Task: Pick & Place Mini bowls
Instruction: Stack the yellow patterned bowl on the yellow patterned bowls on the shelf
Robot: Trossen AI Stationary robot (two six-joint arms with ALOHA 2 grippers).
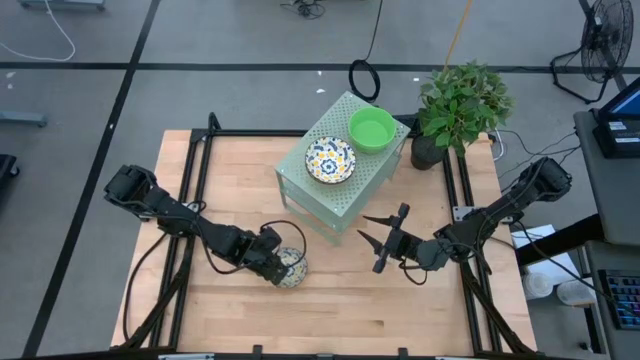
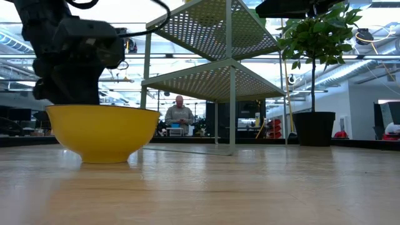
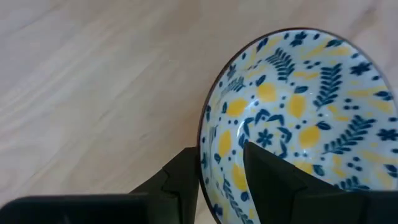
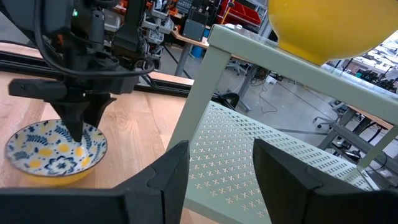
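A white mini bowl with blue-and-yellow flowers [image 1: 292, 267] stands on its foot on the table; from table height its outside shows yellow [image 2: 103, 131]. My left gripper [image 1: 276, 262] is part open around its rim. A second floral mini bowl [image 1: 330, 160] and a bright green one [image 1: 372, 129] sit on top of the pale-green perforated stand [image 1: 345, 205]. My right gripper [image 1: 380, 240] hovers open at the stand's near right corner, touching nothing. In the right wrist view its fingers [image 4: 214, 180] point at the stand's lower shelf. The floral mini bowl on the stand shows its yellow outside at the top right of that view. My left gripper [image 3: 221, 180] straddles the floral bowl's rim [image 3: 204, 146], not yet holding it, on the side toward the table's left. One finger [image 3: 180, 180] is outside the wall and one finger [image 3: 273, 180] inside. The fingers come from above, pointing down. The bowl stands upright with its foot [image 2: 103, 159] on the table.
A potted plant [image 1: 455, 110] stands at the table's far right corner, beside the stand. Black frame rails [image 1: 195, 180] run along the table's left and right sides. Bare wood lies near the table's near edge [image 1: 330, 320]. A person [image 2: 180, 115] stands far off in the room.
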